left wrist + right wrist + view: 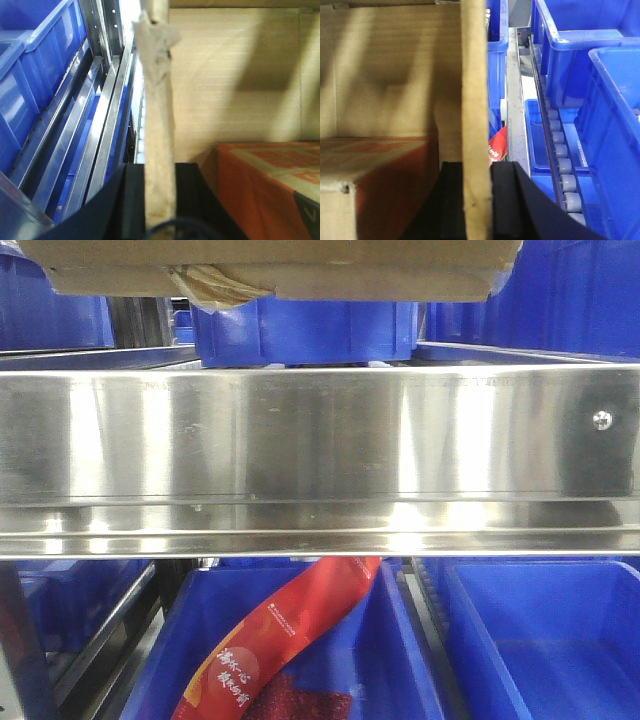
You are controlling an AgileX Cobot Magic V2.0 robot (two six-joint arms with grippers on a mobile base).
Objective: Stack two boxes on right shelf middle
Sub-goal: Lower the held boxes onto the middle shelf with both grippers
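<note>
Left wrist view: the left gripper (pixel 159 200) has its black jaws closed on the left wall of an open cardboard box (pixel 235 80), the wall edge running up between them, with a torn scrap of tape (pixel 156 50) hanging from its top. Inside the box lies an orange-printed carton (pixel 265 190). Outboard of the wall run steel rack rails (pixel 100 140) and a blue bin (pixel 35 90).

Front view: the underside of the cardboard box (pixel 270 268) shows at the top edge of the frame, held clear above the shelf's mirror-like front rail (pixel 300 440). Its base is clear of the shelf deck. Loose yellowish tape dangles from its lower edge. Blue bins (pixel 300 330) stand behind it; below the rail, another bin holds a red packet (pixel 280 640). Only one cardboard box can be made out here.

Right wrist view: the right gripper (pixel 475 200) is clamped in the same manner on the box's right wall (pixel 474 90), one jaw inside and one outside. A roller track (pixel 560 170) and further blue bins (pixel 590 100) lie to the right.

Assessment: the step in hand is the two-arm carry of the box toward the middle shelf level. The next move calls for both arms advancing together, keeping the box level and its base clear of the front rail, then lowering onto the deck before either grip is released. Uneven travel would likely twist the thin walls.
</note>
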